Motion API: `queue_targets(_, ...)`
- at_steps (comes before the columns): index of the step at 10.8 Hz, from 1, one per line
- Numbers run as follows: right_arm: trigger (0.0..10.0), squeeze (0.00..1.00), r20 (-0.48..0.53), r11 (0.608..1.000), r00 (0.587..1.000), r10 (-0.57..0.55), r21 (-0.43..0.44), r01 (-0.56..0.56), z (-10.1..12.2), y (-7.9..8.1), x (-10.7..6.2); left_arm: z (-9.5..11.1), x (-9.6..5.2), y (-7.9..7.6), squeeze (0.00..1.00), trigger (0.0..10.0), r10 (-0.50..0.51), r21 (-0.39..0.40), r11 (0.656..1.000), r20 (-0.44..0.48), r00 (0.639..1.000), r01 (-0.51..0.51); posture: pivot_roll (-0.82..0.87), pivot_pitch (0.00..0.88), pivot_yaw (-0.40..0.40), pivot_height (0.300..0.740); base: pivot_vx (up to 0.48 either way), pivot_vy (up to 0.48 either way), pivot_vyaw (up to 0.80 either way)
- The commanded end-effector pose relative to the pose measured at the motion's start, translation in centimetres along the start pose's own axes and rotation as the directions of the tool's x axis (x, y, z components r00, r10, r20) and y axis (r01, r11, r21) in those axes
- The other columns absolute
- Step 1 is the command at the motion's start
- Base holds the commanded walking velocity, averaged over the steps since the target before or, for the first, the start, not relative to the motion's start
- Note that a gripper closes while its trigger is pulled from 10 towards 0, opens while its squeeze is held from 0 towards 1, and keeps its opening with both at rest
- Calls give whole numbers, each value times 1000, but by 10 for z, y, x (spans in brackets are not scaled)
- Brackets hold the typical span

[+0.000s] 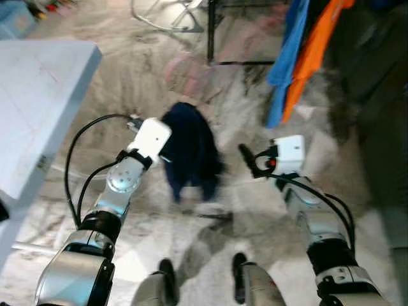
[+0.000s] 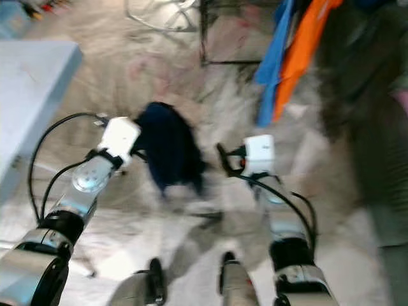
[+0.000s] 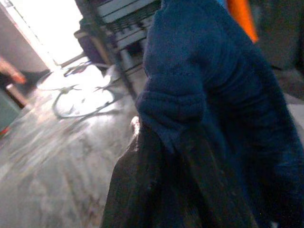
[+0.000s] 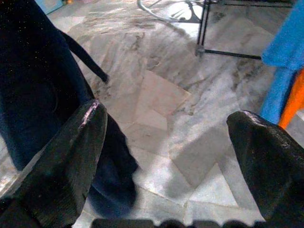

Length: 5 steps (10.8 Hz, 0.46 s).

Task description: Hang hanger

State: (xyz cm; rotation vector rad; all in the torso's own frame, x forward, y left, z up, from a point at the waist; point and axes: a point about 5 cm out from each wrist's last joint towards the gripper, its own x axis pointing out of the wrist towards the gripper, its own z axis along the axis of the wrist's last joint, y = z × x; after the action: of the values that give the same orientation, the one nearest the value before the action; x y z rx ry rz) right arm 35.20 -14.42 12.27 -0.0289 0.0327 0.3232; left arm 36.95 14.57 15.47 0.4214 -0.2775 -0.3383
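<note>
a dark navy knitted garment [image 1: 188,150] is pinched by the left gripper [image 3: 166,142]; beside the garment, the right gripper [image 4: 171,156] is spread wide.

A home it was, somewhere laundry got dealt with: pale marble floor [image 1: 210,115] underfoot, veined and patched in tiles. A black metal clothes rack [image 1: 211,32] stood ahead, a blue garment [image 1: 287,57] and an orange one [image 1: 312,51] dangling beside it. Off to the left sat a white desk [image 1: 38,95], and a white wire stand [image 1: 167,19] rested farther back.

one navy sweater [image 1: 189,150], two hanging garments [image 1: 299,54], one table [image 1: 38,95]
</note>
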Motion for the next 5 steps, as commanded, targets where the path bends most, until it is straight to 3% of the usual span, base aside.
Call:
queue_targets(1,10000,1000,-28,1000,999,24,3,-24,-6,3,1,1,-2,5,0,0,71,-18,997,14,997,-71,-133,228,-36,740,0,0,0)
queue_targets(4,10000,1000,-91,999,996,4,-37,-7,-13,1,4,-9,-8,-7,0,0,167,-64,984,-25,986,-168,-153,182,-146,740,0,0,0)
queue_targets(5,10000,1000,-86,998,996,36,-52,-41,-10,6,5,-9,-8,-7,0,0,179,-62,982,-26,984,-180,-161,167,-127,740,0,0,0)
